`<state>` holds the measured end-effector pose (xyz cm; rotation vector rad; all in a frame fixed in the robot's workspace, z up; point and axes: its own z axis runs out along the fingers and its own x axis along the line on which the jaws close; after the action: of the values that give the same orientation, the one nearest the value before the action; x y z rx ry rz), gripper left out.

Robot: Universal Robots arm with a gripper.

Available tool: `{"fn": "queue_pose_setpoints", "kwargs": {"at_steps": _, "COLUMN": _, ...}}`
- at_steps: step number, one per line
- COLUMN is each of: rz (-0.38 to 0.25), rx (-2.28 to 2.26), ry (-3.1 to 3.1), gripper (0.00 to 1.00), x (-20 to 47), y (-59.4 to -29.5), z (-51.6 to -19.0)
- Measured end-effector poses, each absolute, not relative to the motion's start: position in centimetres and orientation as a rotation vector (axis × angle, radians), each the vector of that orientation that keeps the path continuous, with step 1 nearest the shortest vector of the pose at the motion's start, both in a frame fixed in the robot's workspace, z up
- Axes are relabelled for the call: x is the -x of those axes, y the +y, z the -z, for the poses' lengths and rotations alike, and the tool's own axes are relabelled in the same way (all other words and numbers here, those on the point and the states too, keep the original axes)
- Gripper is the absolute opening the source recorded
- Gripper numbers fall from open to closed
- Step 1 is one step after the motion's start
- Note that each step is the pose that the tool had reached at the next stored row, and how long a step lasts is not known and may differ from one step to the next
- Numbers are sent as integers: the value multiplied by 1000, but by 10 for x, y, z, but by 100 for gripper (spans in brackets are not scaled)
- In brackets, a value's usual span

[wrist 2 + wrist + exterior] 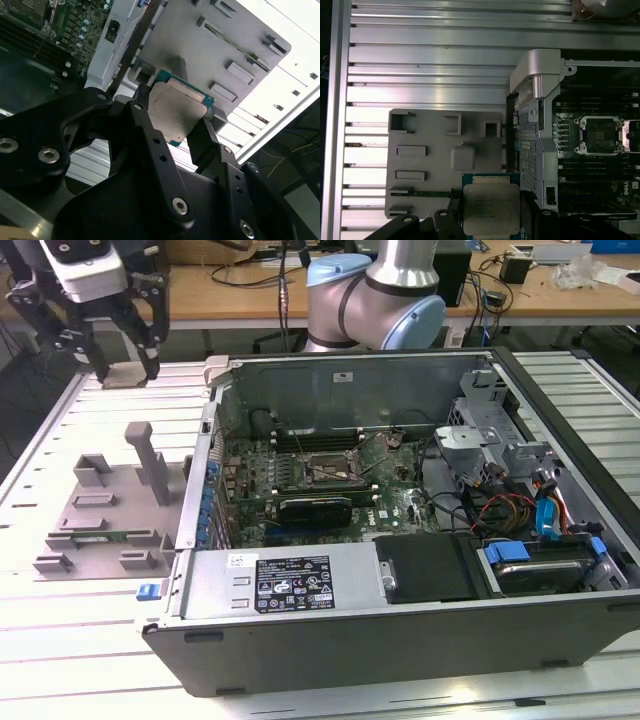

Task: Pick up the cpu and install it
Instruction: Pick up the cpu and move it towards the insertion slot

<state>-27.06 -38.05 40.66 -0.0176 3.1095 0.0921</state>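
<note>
The cpu (pixel 490 207) is a flat square chip with a dull silvery top on a green-edged board. It sits between the black fingers of my gripper (pixel 491 214), which is shut on it. In the second wrist view the cpu (pixel 177 112) shows between the same fingers (pixel 200 140). In the exterior view my gripper (pixel 126 368) hangs above the table at the far left, beyond the grey fixture tray (pixel 110 505). The open socket (pixel 325 468) lies on the motherboard inside the case, and the first wrist view shows the socket (pixel 600 135) too.
An open computer case (pixel 560 440) lies on its side on the slatted aluminium table (pixel 60 640). Inside it are a long black expansion card (pixel 315 508), a power supply (pixel 290 580) and drive bays with cables (pixel 520 510). The arm's base (pixel 375 300) stands behind the case.
</note>
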Motion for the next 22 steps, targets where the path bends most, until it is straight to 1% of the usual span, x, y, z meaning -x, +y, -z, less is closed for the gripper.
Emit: {"fn": "queue_pose_setpoints", "kwargs": {"at_steps": 22, "rz": -92, "rx": 18, "ry": 3109, "gripper": 55, "x": 179, "y": -381, "z": -406}}
